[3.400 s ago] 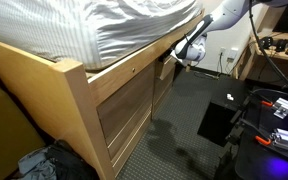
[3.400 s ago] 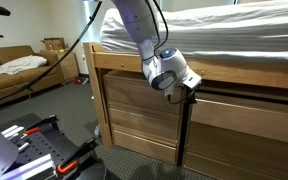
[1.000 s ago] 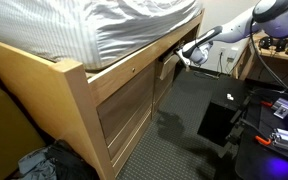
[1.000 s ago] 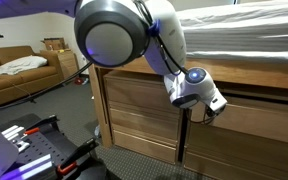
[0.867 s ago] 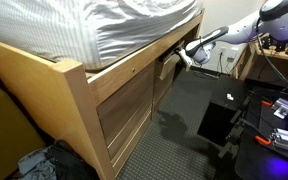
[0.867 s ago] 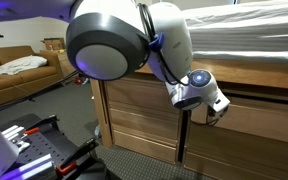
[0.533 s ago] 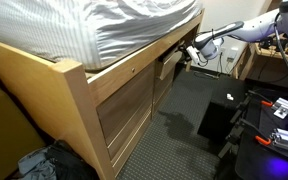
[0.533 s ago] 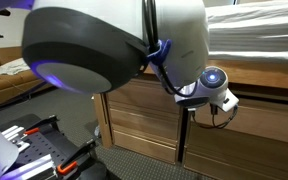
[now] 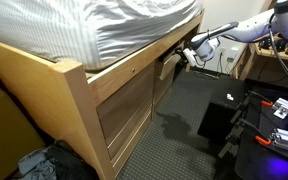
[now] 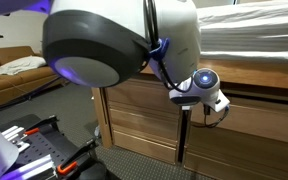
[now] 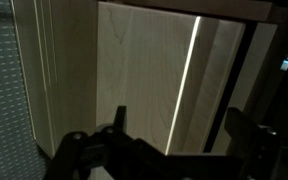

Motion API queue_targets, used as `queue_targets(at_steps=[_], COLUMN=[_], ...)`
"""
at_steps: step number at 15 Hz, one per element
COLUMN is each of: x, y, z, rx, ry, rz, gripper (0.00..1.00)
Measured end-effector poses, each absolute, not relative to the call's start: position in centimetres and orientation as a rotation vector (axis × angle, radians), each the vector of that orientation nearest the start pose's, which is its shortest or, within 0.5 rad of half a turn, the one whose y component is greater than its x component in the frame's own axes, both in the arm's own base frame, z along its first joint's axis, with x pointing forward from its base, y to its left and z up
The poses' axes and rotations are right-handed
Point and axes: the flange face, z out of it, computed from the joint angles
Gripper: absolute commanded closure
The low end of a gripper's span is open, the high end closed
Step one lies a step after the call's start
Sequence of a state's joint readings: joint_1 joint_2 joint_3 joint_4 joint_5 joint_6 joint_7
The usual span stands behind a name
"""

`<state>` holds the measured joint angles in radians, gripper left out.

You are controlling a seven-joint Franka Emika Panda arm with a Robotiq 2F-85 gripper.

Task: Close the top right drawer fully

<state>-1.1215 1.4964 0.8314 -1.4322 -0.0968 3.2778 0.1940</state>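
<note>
Pale wood makes up the bed frame (image 9: pixel 79 100) on the left, under striped bedding (image 9: pixel 104 25). Right of it, in an exterior view, the top right drawer (image 9: pixel 168 67) juts out from the frame, not shut. Your claw (image 9: pixel 188 54) sits just right of its front; contact is unclear. In the wrist view its 2 fingers (image 11: pixel 92 152) stand wide apart, gripping nothing, with a pale wood face ahead.
</note>
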Motion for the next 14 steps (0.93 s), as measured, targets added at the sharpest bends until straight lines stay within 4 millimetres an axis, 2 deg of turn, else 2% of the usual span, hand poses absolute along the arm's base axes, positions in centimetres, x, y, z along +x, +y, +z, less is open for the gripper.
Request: queue_targets(at_steps=[4,6,12,14], x=[66.3,67.1,67.5,66.4], y=[-29.5,-27.8,-27.6,-28.3], z=[2.9,2.3,2.1,1.2], rx=[-1.926,-1.939,-1.946,-2.002], ry=[1.424,1.419,1.434,1.455], rz=[-0.864,-0.848,-0.852,-0.838], gripper=[0.0,0.0,0.0,0.0])
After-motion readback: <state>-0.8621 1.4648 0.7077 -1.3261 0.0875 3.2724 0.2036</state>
